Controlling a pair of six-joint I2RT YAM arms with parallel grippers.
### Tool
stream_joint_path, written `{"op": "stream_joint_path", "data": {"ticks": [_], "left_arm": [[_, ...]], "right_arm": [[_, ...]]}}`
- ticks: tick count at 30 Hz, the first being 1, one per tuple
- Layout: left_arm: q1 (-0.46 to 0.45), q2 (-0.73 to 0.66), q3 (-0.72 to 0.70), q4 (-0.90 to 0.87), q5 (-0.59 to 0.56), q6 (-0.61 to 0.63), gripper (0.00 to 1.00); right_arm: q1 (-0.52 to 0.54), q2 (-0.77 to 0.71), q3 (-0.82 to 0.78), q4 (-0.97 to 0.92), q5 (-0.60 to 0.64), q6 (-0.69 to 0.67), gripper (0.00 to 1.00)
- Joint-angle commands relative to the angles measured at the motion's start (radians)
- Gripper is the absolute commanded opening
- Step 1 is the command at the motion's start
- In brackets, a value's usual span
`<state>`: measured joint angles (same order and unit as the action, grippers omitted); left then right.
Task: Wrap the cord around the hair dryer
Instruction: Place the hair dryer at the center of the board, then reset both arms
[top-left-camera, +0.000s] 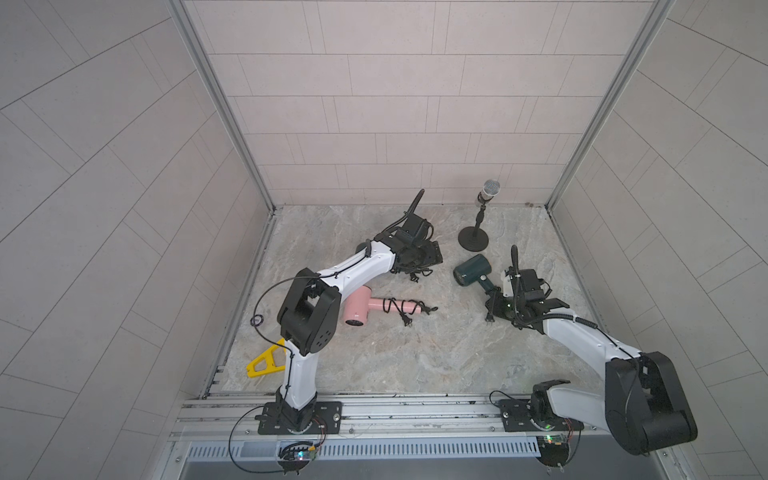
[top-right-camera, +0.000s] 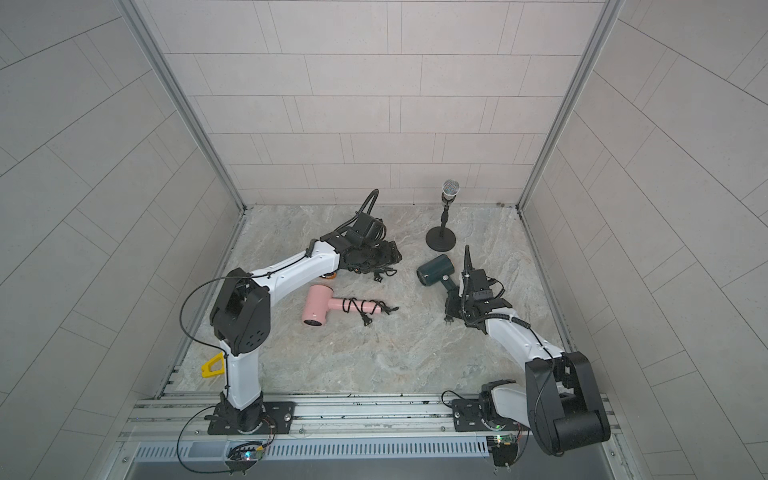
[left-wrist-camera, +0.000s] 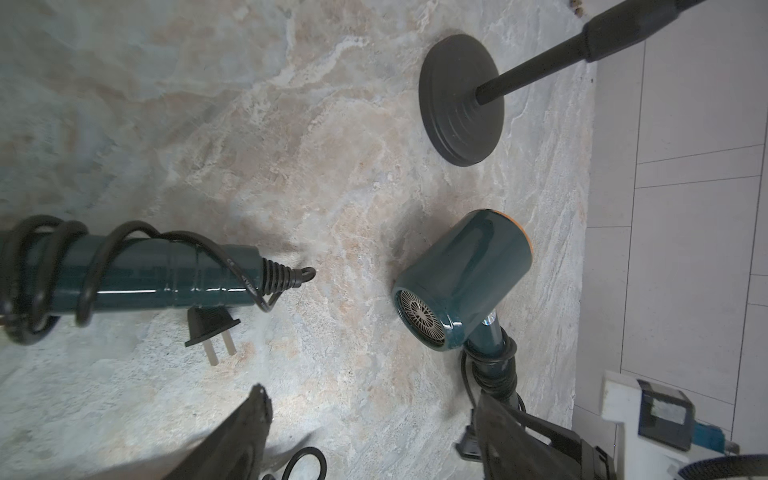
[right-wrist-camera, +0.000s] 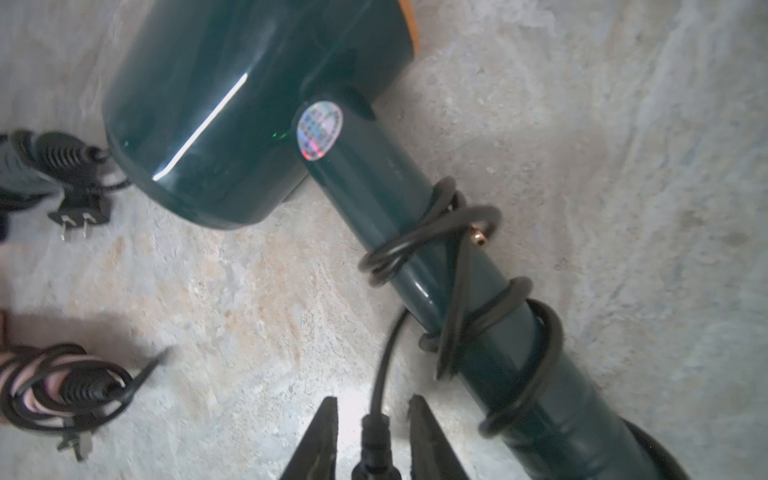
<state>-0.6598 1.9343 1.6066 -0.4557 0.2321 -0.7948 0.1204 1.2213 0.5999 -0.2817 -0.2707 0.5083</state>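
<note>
A dark teal hair dryer (top-left-camera: 471, 270) lies at the right, its black cord (right-wrist-camera: 469, 266) coiled round the handle. The cord's plug (right-wrist-camera: 376, 440) sits between the fingers of my right gripper (right-wrist-camera: 373, 398), which is open with a gap on each side. A second teal hair dryer (left-wrist-camera: 145, 274) lies mostly hidden under my left arm, with its cord wound on the handle and its plug (left-wrist-camera: 210, 328) on the table. My left gripper (left-wrist-camera: 370, 395) hangs open over bare table beside it. A pink hair dryer (top-left-camera: 359, 309) lies mid-table with its cord wrapped.
A microphone (top-left-camera: 490, 189) on a round black stand base (top-left-camera: 473, 239) rises at the back, close behind the right teal dryer. A yellow plastic piece (top-left-camera: 266, 361) lies at the front left by the left arm. Tiled walls close in three sides.
</note>
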Motion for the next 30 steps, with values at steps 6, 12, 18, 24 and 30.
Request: {"op": "stream_joint_path", "data": {"ticks": [6, 12, 18, 24, 30], "left_arm": [[-0.006, -0.15, -0.091, -0.042, -0.116, 0.169, 0.88], [0.007, -0.219, -0.143, -0.036, -0.149, 0.206, 0.89], [0.042, -0.336, -0.237, -0.031, -0.187, 0.244, 0.89], [0.127, -0.476, -0.353, -0.041, -0.229, 0.276, 0.94], [0.216, -0.666, -0.554, 0.088, -0.756, 0.469, 1.0]], "right_arm": [[-0.005, -0.075, 0.177, -0.301, 0.043, -0.061, 0.59], [-0.013, -0.029, 0.271, -0.405, 0.184, -0.177, 0.59], [-0.021, 0.177, 0.407, -0.48, 0.263, -0.332, 0.59], [-0.02, 0.265, 0.457, -0.46, 0.225, -0.41, 0.6], [-0.027, 0.2, 0.365, -0.165, 0.294, -0.355, 0.67]]}}
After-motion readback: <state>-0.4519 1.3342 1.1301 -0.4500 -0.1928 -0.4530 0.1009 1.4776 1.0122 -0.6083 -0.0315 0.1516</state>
